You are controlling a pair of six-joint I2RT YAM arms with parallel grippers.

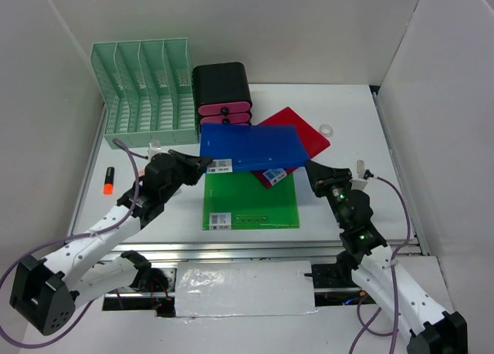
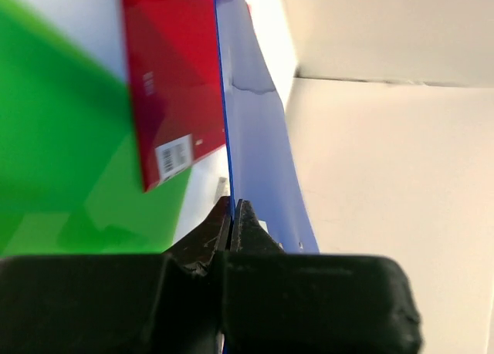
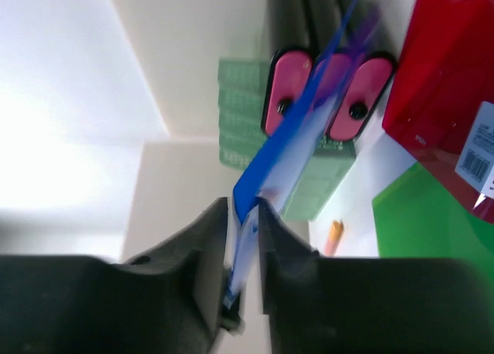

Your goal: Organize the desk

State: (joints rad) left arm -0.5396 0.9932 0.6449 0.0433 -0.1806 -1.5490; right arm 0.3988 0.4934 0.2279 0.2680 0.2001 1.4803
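While the two arms reach in from the near edge of the white worktop (image 1: 347,115), a blue folder (image 1: 247,147) is held up between them, off the surface. The left end effector (image 1: 203,163) is pressed together on the folder's left edge; in its wrist view the black fingertips meet on the thin blue sheet. The right end effector (image 1: 310,168) is opening at the folder's right edge, one finger on either side of the sheet. Below the blue folder, a green folder (image 1: 255,203) lies flat at the middle of the worktop, and a red folder (image 1: 305,134) lies at an angle with its near corner over the green one. At the back left stands a mint-green slotted file rack (image 1: 143,84), and just beside it, to the right, a black drawer box (image 1: 222,88) with pink fronts. An orange marker (image 1: 109,182) lies near the left wall, well apart from the folders, and a small white ring (image 1: 326,129) sits just beside the red folder's right corner.
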